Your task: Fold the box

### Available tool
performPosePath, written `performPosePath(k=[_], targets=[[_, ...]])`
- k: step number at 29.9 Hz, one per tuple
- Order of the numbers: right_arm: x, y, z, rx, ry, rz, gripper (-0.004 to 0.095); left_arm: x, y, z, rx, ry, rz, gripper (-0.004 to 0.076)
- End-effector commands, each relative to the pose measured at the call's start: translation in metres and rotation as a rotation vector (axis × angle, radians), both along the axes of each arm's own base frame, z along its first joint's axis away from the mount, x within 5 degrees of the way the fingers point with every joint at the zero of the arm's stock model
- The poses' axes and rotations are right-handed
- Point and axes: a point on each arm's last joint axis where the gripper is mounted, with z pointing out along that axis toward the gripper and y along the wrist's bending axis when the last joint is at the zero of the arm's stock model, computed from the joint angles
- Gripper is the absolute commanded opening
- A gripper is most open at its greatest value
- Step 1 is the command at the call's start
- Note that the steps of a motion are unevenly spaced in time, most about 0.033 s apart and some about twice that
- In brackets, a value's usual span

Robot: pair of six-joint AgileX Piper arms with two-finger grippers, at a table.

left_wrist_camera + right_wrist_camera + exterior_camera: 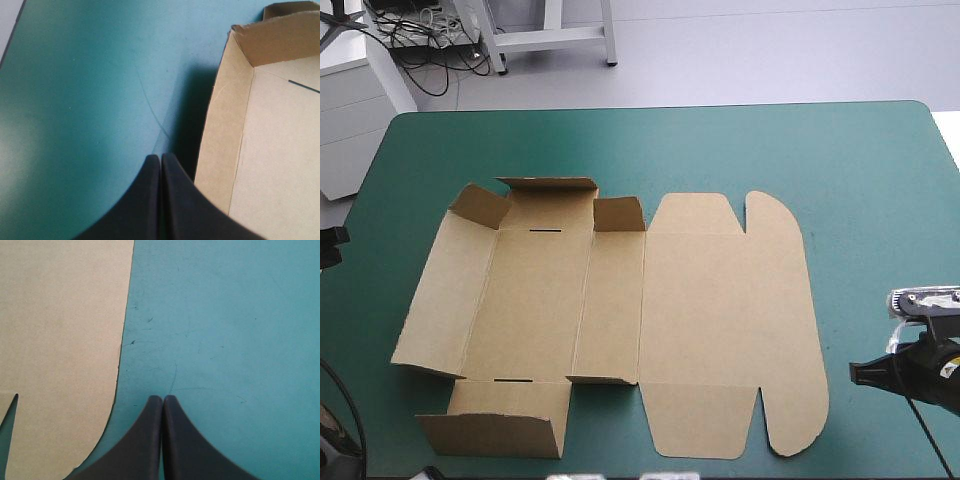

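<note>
Left gripper (161, 157): black fingers (142, 205) pressed together in one arch, holding nothing, over bare cover just beside the box's outer long wall. Right gripper (163, 397): likewise closed and empty, just beside the rounded edge of a lid ear.

The box (610, 320), a cut brown sheet, lies left of the table's centre. Its tray half, toward 9 o'clock, is partly formed. The long wall (435, 290) leans up and the end flaps (548, 195) at 12 o'clock stand raised. The end panel (505, 415) at 6 o'clock is folded up. Nothing appears tucked. The lid panel (720, 310), toward 3 o'clock, lies flat with its ears spread.

Judged an early stage: the walls remain to be stood up and locked.

The teal-green cover (850, 160) surrounds the sheet on all sides.
</note>
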Motion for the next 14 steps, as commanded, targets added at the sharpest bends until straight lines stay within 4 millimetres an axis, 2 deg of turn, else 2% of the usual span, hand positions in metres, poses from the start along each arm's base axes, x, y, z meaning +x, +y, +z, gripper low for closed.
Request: performPosePath(k=[1, 5, 8, 10, 13, 14], targets=[[0.003, -0.001, 0.010, -0.011, -0.072, -0.004, -0.0020, -0.003, -0.007, 0.018, 0.020, -0.069, -0.040, -0.0009], [0.003, -0.001, 0.010, -0.012, -0.075, -0.005, -0.0020, -0.004, -0.009, 0.017, 0.036, -0.058, -0.086, 0.0000], [0.003, -0.001, 0.010, -0.013, -0.075, -0.003, -0.0020, -0.002, -0.012, 0.018, 0.040, -0.066, -0.115, 0.0073], [0.003, -0.001, 0.010, -0.013, -0.075, -0.003, -0.0020, 0.001, -0.017, 0.016, 0.070, -0.067, -0.169, 0.0166], [0.003, -0.001, 0.010, -0.013, -0.073, -0.003, -0.0020, 0.004, -0.022, 0.013, 0.134, -0.044, -0.244, 0.0384], [0.003, -0.001, 0.010, -0.013, -0.073, -0.003, -0.0020, 0.005, -0.022, 0.012, 0.162, -0.030, -0.250, 0.0482]])
